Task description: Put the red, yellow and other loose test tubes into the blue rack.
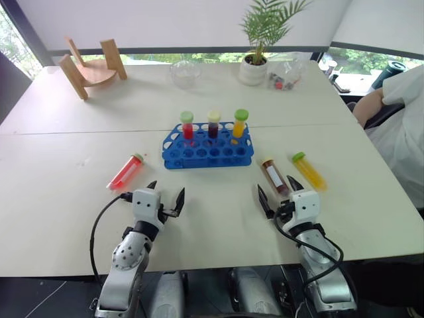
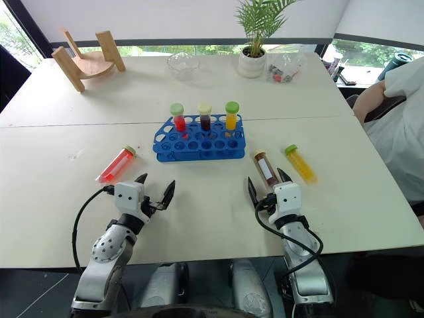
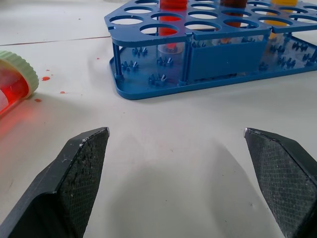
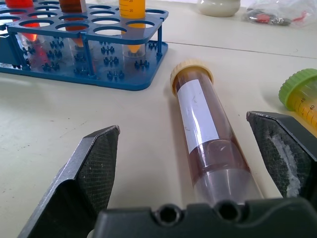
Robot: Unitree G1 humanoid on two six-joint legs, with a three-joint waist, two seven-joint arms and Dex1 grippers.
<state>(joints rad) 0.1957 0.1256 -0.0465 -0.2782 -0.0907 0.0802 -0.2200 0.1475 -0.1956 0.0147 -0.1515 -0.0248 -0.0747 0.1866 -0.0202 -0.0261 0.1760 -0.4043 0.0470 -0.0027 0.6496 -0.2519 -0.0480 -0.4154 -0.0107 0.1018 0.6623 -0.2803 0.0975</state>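
The blue rack (image 1: 207, 151) stands mid-table with three capped tubes upright in its second row from the back. A loose red tube (image 1: 126, 171) lies left of it, ahead and to the left of my open left gripper (image 1: 167, 189), which has nothing between its fingers (image 3: 84, 163). Small red drops mark the table by that tube's cap (image 3: 20, 69). A brown tube (image 1: 273, 175) and a yellow tube (image 1: 309, 170) lie right of the rack. My right gripper (image 1: 275, 187) is open, and the brown tube's (image 4: 203, 134) bottom end reaches in between its fingers (image 4: 94, 168).
A wooden stand (image 1: 93, 69) sits at the far left corner. At the back stand a glass bowl (image 1: 185, 73), a potted plant (image 1: 255, 63) and a clear bag of small items (image 1: 285, 78). A person's arm (image 1: 371, 106) rests at the table's right edge.
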